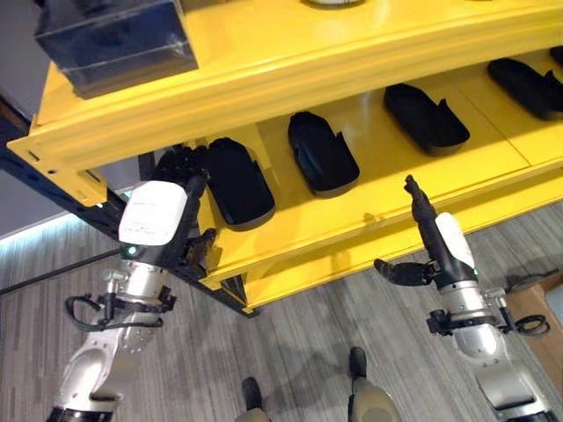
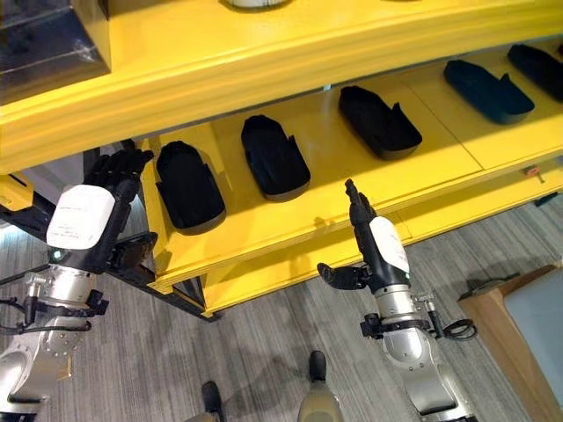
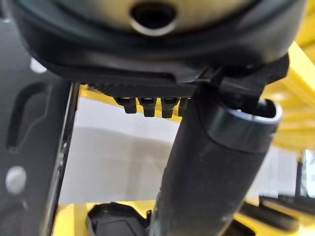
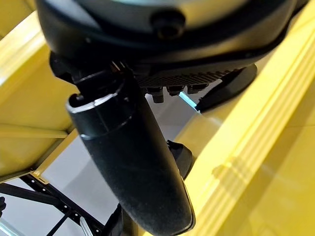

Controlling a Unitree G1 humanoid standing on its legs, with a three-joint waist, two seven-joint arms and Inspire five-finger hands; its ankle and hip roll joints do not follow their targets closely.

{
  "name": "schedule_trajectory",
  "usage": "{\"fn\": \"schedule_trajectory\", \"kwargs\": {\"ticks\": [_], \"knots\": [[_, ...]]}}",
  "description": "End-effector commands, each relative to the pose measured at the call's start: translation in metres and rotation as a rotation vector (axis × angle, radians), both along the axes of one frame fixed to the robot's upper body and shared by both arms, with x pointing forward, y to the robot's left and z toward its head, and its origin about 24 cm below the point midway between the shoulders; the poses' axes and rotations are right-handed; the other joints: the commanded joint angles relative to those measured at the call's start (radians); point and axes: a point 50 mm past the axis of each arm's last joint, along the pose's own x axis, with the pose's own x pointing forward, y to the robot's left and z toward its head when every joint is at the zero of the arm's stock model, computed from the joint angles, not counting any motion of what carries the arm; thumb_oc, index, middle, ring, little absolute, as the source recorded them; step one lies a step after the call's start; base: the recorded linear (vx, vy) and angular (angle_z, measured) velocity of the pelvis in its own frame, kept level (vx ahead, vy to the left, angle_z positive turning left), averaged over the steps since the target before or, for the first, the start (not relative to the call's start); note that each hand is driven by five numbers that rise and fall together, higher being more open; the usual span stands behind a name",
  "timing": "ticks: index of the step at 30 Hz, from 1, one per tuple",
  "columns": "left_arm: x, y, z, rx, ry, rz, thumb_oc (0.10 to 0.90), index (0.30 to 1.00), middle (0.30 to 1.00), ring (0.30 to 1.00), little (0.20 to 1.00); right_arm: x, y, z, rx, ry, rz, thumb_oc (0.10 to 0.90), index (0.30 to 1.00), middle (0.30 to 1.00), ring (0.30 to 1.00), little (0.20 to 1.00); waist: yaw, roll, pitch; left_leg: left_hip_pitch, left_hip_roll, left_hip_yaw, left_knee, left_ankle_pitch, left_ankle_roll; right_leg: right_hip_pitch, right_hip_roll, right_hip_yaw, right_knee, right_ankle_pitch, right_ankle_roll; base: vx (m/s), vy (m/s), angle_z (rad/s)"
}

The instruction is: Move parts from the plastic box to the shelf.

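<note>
yellow shelf (image 1: 369, 229) holds black parts (image 1: 321, 151); both hands' fingers straight, holding nothing.

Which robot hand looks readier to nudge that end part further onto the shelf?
Probably the left robot hand: it is right beside the endmost black part. The right robot hand hangs open before the shelf edge.

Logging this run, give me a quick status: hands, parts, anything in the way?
Left hand open beside the leftmost part. Right hand open, empty, before the shelf edge. Black parts lined up on the shelf; nothing in the way.
</note>
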Motion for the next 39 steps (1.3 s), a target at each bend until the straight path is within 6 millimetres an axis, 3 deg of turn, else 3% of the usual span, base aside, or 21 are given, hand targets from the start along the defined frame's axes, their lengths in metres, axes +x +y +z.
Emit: {"fn": "schedule_trajectory", "kwargs": {"ticks": [1, 10, 21, 25, 31, 39], "knots": [[0.002, 0.005, 0.030, -0.026, -0.175, 0.003, 0.900, 1.000, 1.000, 1.000, 1.000, -0.001, 0.019, 0.053, 0.051, -0.295, 0.082, 0.900, 1.000, 1.000, 1.000, 1.000, 0.017, -0.085, -0.043, 0.082, 0.009, 0.017, -0.006, -0.046, -0.007, 0.031, 0.000, -0.043, 0.045, -0.103, 0.020, 0.00, 0.000, 0.00], [0.021, -0.031, 0.000, -0.164, -0.069, -0.109, 0.900, 1.000, 1.000, 1.000, 1.000, 0.000, 0.020, 0.053, 0.044, -0.323, 0.058, 0.900, 1.000, 1.000, 1.000, 1.000, 0.011, -0.107, -0.041, 0.062, 0.023, 0.014, -0.006, -0.033, -0.015, 0.022, 0.018, -0.044, 0.039, -0.100, 0.016, 0.00, -0.004, 0.00], [0.029, -0.047, -0.026, -0.105, 0.051, -0.144, 0.900, 1.000, 1.000, 1.000, 1.000, -0.001, 0.020, 0.053, 0.031, -0.339, 0.038, 0.900, 1.000, 1.000, 1.000, 1.000, 0.006, -0.113, -0.030, 0.057, 0.023, 0.012, -0.006, -0.034, -0.012, 0.017, 0.018, -0.045, 0.041, -0.100, 0.016, 0.00, -0.004, 0.02], [0.029, -0.048, -0.026, -0.104, 0.051, -0.145, 0.900, 1.000, 1.000, 1.000, 1.000, -0.001, 0.020, 0.053, 0.031, -0.339, 0.037, 0.900, 1.000, 1.000, 1.000, 1.000, 0.007, -0.113, -0.030, 0.057, 0.023, 0.011, -0.006, -0.034, -0.012, 0.017, 0.017, -0.045, 0.040, -0.100, 0.017, 0.00, 0.000, 0.00], [0.038, -0.063, -0.046, -0.128, 0.147, -0.172, 0.900, 1.000, 1.000, 1.000, 1.000, -0.001, 0.021, 0.050, 0.045, -0.332, 0.032, 0.900, 1.000, 1.000, 1.000, 1.000, -0.001, -0.117, -0.029, 0.057, 0.017, 0.010, -0.006, -0.037, -0.011, 0.023, 0.015, -0.049, 0.039, -0.098, 0.017, 0.00, 0.000, 0.00], [0.053, -0.072, -0.046, -0.132, 0.137, -0.167, 0.900, 1.000, 1.000, 1.000, 1.000, 0.000, 0.024, 0.050, 0.050, -0.332, 0.038, 0.900, 1.000, 1.000, 1.000, 1.000, -0.011, -0.121, -0.025, 0.056, 0.019, 0.013, -0.006, -0.036, -0.014, 0.015, 0.017, -0.046, 0.042, -0.097, 0.017, 0.00, 0.000, 0.00]]}}
